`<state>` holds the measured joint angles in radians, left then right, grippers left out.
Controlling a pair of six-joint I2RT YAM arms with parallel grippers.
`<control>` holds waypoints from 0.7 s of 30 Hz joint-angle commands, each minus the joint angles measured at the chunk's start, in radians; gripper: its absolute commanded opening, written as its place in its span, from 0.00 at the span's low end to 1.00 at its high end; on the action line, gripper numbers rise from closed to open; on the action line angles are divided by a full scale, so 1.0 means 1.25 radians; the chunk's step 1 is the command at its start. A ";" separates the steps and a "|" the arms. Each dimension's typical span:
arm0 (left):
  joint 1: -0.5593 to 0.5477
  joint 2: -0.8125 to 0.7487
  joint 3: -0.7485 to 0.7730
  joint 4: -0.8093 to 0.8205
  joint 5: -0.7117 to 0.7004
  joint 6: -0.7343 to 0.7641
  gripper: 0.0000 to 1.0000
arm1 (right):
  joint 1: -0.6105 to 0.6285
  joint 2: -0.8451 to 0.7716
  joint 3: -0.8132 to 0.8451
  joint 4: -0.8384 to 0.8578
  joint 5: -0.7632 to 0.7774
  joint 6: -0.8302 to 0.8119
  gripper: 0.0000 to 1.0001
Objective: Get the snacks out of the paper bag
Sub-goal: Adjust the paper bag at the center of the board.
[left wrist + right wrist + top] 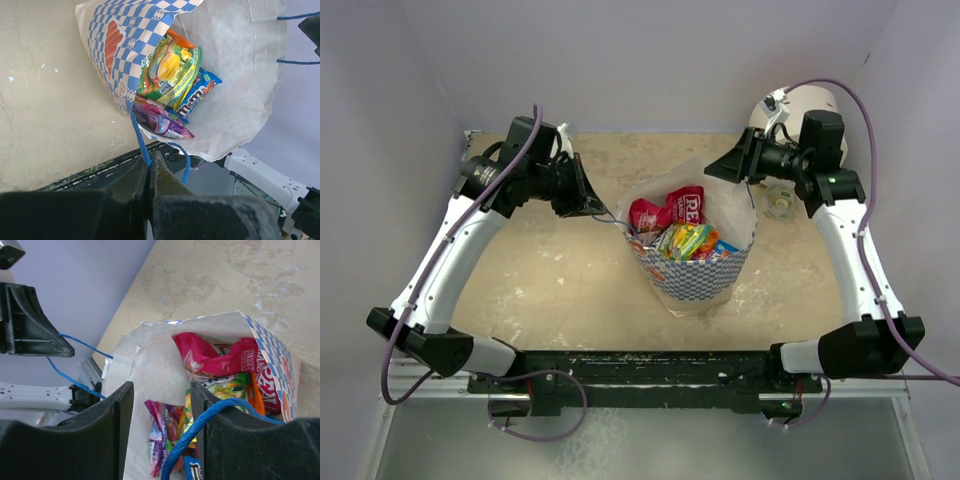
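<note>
Left tool (149,164) tight on cord handle (140,134)

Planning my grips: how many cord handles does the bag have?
2. One handle is pinched in the shut left end effector at the paper bag's left rim; the other handle hooks over the open right end effector at the right rim. None seem hidden.

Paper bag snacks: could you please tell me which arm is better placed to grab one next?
Probably right: the right claw is open at the mouth of the paper bag, while the left claw is shut on a blue cord handle.
</note>
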<state>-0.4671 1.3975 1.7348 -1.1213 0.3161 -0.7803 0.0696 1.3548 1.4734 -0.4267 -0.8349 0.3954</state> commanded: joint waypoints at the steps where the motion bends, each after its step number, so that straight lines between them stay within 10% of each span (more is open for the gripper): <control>1: 0.020 -0.004 0.070 0.042 0.041 0.035 0.00 | -0.003 -0.027 -0.019 0.076 -0.026 0.115 0.52; 12: 0.020 -0.032 0.012 0.060 0.078 0.016 0.00 | -0.004 -0.104 -0.115 0.183 0.000 0.288 0.53; 21: 0.020 -0.013 0.036 0.062 0.111 0.031 0.00 | -0.003 -0.126 -0.022 0.120 0.092 0.241 0.00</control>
<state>-0.4522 1.4002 1.7359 -1.1164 0.3969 -0.7639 0.0689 1.2461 1.3724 -0.3050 -0.7612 0.6994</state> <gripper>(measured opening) 0.011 0.110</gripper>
